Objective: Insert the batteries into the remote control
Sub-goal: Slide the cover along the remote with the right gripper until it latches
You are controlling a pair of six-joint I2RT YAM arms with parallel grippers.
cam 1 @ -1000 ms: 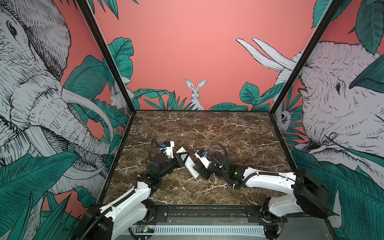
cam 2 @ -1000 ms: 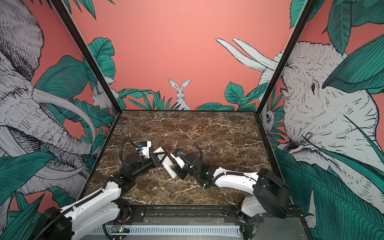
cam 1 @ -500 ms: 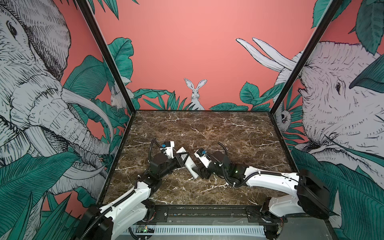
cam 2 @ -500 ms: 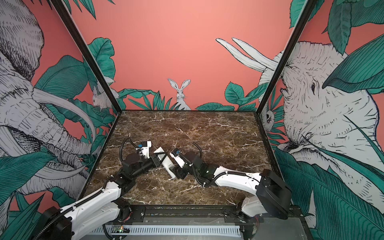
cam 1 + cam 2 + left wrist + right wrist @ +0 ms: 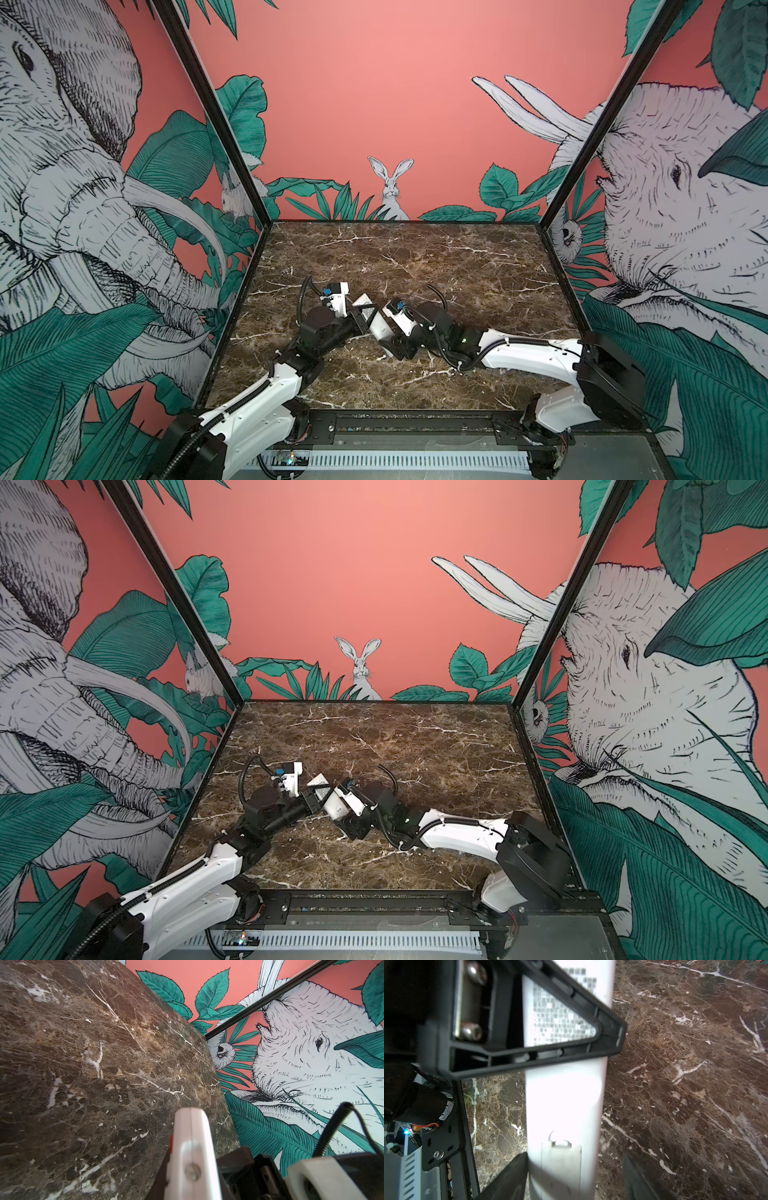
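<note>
The left gripper [image 5: 367, 311] pinches the long slim white plastic remote control [image 5: 564, 1095] over the near middle of the brown marble tabletop [image 5: 457, 266]. Only the right wrist view shows the grey print on its back, too blurred to read, and its battery cover [image 5: 560, 1163] in place. There the right gripper [image 5: 571, 1180] stands spread around that end, one finger [image 5: 508, 1176] touching its side; both top views show the right arm farther left than a second ago.

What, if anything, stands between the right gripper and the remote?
Nothing visible. The open right gripper straddles the remote at its battery cover, which looks shut. The left gripper clamps the remote farther along. No batteries show.
</note>
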